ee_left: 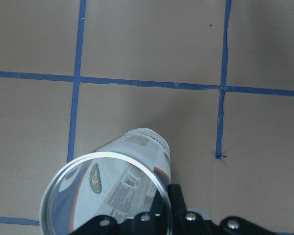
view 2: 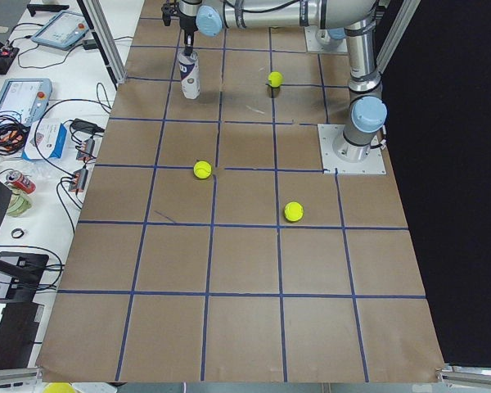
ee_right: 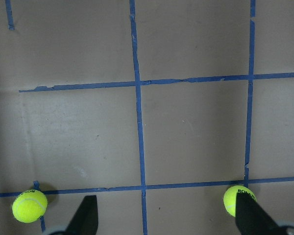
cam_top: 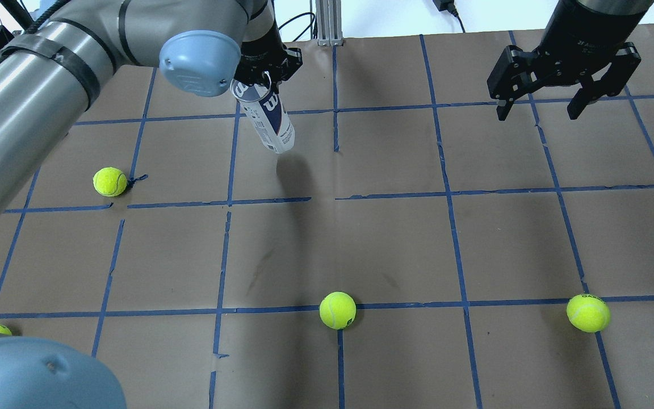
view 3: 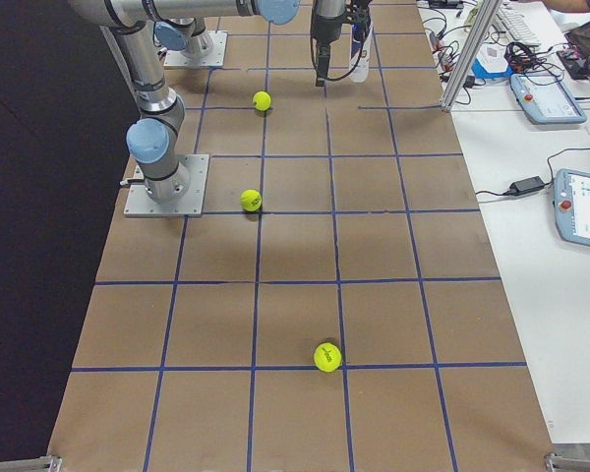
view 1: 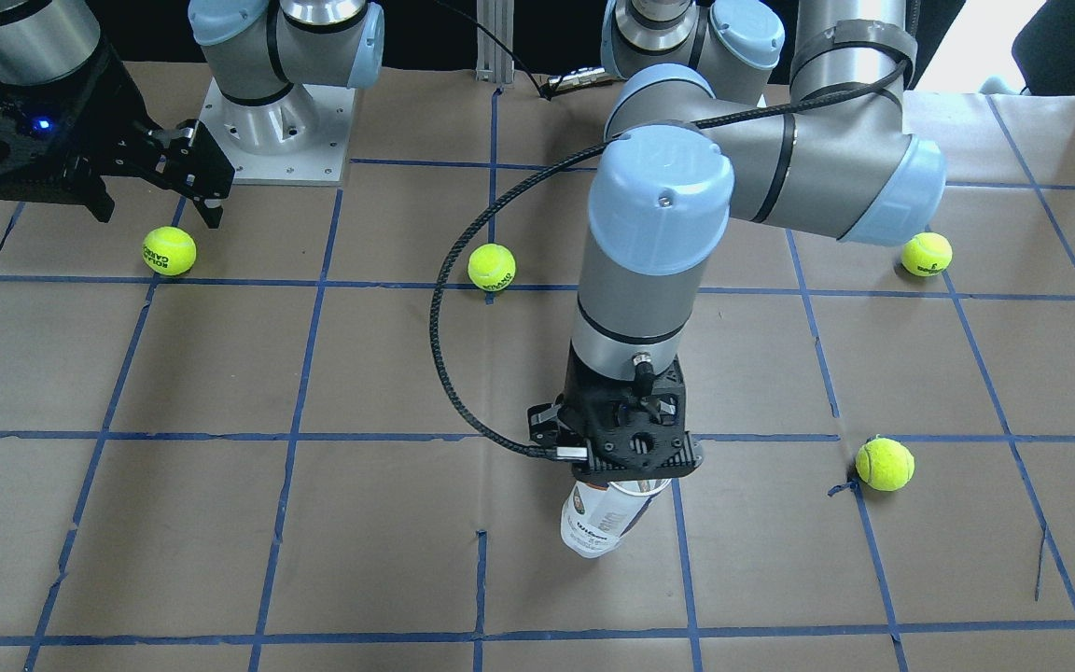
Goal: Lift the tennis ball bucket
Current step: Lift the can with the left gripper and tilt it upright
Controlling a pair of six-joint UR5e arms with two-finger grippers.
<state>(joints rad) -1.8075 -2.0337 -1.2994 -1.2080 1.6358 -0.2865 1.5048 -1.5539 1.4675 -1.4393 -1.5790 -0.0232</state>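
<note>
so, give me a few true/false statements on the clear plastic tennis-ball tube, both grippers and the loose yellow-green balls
1. The left gripper is shut on the rim of the clear plastic tennis-ball tube with the navy-and-white label. True.
2. The tube hangs upright. False: it is tilted.
3. The right gripper holds a ball. False: it is open and empty.
4. Four yellow-green tennis balls lie on the brown paper-covered table. True.
5. A ball sits inside the tube. False: the left wrist view shows none inside.

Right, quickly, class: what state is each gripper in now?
Left gripper: shut on the tennis ball bucket, at its open rim.
Right gripper: open, holding nothing.
</note>
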